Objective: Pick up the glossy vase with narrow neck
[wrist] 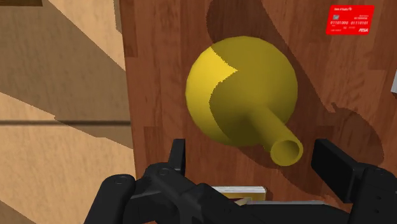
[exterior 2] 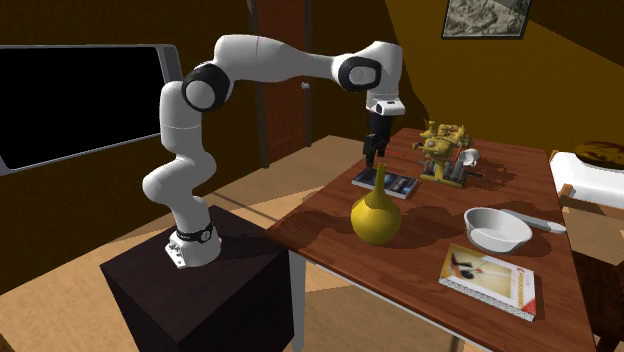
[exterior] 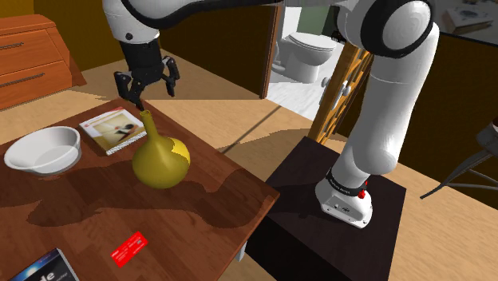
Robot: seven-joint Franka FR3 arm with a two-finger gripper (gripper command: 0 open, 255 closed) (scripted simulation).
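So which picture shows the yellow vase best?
The shoulder view: the whole yellow vase stands in plain sight, round belly and thin neck, below the open gripper. The second exterior view shows it whole too, from farther off. The wrist view looks down on its mouth and belly.

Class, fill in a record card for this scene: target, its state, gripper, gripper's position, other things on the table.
target: yellow vase, round body, narrow neck
state: upright on the wooden table, not held
gripper: black gripper, fingers apart
position: above the vase's neck, not touching it
others: white bowl, book behind the vase, red card
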